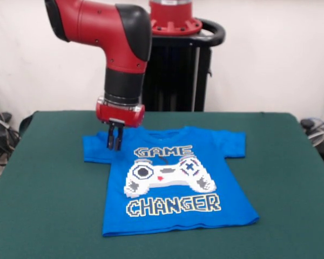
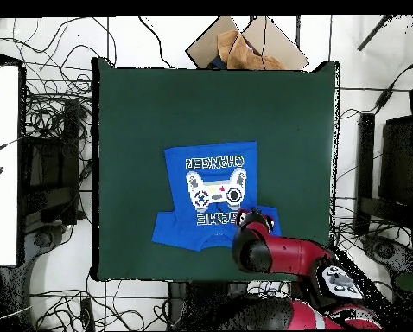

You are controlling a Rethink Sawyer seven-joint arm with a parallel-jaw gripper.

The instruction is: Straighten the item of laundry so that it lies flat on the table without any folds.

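The gripper [image 1: 114, 141] hangs with fingers close together right over the T-shirt [image 1: 175, 186], at its shoulder by one sleeve. Shirt spreads print-up on the green table [image 1: 291, 216], mostly flat below the fingertips.

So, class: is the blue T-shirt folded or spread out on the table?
Mostly spread: the T-shirt lies print-up on the table, both sleeves out. The gripper covers one shoulder, so folds there cannot be told.

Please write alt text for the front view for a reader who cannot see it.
A bright blue T-shirt printed "GAME CHANGER" lies nearly flat on a dark green cloth table. A red and black robot arm's pincer reaches down to one sleeve.
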